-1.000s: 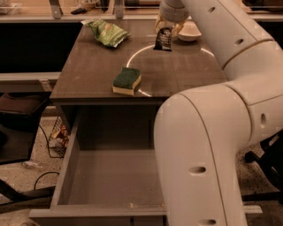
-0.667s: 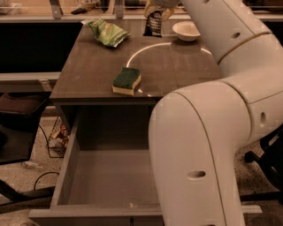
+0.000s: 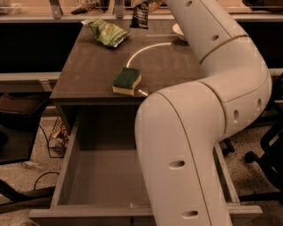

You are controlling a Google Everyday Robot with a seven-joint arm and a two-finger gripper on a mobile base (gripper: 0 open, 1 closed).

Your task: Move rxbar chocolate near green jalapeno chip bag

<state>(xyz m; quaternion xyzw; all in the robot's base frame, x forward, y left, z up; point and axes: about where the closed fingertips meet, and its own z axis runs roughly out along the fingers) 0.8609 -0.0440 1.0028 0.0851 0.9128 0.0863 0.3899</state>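
The rxbar chocolate (image 3: 140,16), a small black wrapper with pale lettering, hangs upright in the air above the far edge of the table. My gripper (image 3: 145,4) is at the top edge of the view, shut on the bar's upper end, and mostly cut off. The green jalapeno chip bag (image 3: 108,33), wrinkly light green, lies on the table's far left part, a little left of and below the bar. My arm reaches in from the right.
A green-topped yellow sponge (image 3: 127,80) lies near the table's front edge. A white bowl (image 3: 178,30) sits at the far right, partly behind my arm. An open drawer (image 3: 101,185) juts out below the wooden table (image 3: 84,75). My large white arm fills the right side.
My gripper has lifted the rxbar chocolate off the table by the white bowl and carried it left, toward the chip bag.
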